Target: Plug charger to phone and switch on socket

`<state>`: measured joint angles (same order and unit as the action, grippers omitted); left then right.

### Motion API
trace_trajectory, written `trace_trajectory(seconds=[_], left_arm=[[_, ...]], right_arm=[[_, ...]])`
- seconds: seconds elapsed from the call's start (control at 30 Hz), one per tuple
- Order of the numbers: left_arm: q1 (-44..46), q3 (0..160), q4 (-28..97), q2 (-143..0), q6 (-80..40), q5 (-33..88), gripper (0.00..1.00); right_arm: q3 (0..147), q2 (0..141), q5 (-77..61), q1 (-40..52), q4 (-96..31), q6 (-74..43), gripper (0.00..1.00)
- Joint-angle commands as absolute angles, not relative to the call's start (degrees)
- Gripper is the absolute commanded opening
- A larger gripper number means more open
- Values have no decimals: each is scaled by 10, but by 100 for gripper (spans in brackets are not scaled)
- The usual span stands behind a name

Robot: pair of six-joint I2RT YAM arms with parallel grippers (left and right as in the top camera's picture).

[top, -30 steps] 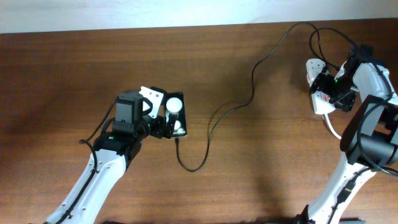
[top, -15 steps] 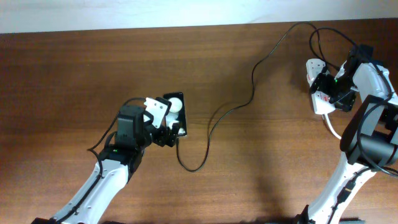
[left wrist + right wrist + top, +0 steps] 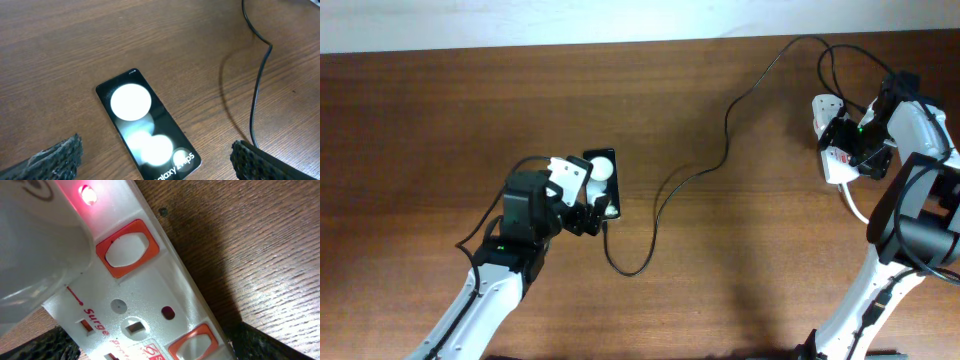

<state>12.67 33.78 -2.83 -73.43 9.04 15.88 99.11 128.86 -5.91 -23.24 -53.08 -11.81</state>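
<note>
"Left gripper [image 3: 155, 152] hangs spread wide and empty, the phone [image 3: 145, 130] flat on the table [image 3: 60, 50] between its fingers."
"Plugged in?"
"Can't tell, the charger [image 3: 256, 100] tip is hidden. I'd check that next. Right gripper [image 3: 155, 345], also wide, is over the socket [image 3: 145, 295], whose red lamp [image 3: 87, 194] glows."
"Count?"
"One phone, one charger, one socket."

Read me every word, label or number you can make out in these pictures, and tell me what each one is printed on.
"alaxy Z Flip5", its start cut off and slightly blurred: white lettering on the face of the phone, left wrist view.
"Surge": red lettering on the socket, right wrist view.
Red label at the socket's lower edge: cut off by the frame, unreadable.
Overhead view: the markings on the socket are too small to read.
</note>
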Motion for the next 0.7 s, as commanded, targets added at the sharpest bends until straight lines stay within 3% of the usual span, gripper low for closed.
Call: trace_trajectory(seconds=[0.0, 0.67], left_arm=[[114, 321, -27, -720, 100, 168, 99], [91, 114, -133, -524, 73, 168, 99]], right_arm=[[981, 1308, -41, -233, -529, -123, 99], [981, 1308, -41, -233, -529, -123, 99]])
